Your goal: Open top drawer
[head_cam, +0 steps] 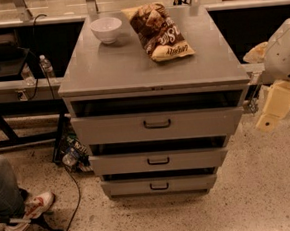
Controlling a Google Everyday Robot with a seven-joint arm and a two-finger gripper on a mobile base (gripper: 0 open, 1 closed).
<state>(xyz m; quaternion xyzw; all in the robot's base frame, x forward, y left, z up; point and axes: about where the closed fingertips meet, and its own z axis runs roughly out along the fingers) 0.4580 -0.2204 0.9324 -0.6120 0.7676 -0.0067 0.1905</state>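
A grey metal cabinet [151, 62] stands in the middle of the camera view with three drawers. The top drawer [206, 122] has the tallest, widest front panel and a dark bar handle [157, 123] at its centre. A dark gap shows between its front and the cabinet top. My gripper [271, 108], cream-coloured, hangs at the right edge of the view, to the right of the cabinet at about the top drawer's height. It is apart from the drawer and holds nothing that I can see.
On the cabinet top sit a white bowl [106, 29] and a brown chip bag [159, 31]. Two shorter drawers [158, 161] lie below. A person's leg and shoe [27, 209], a cable and a water bottle [45, 66] are at the left. The floor is speckled.
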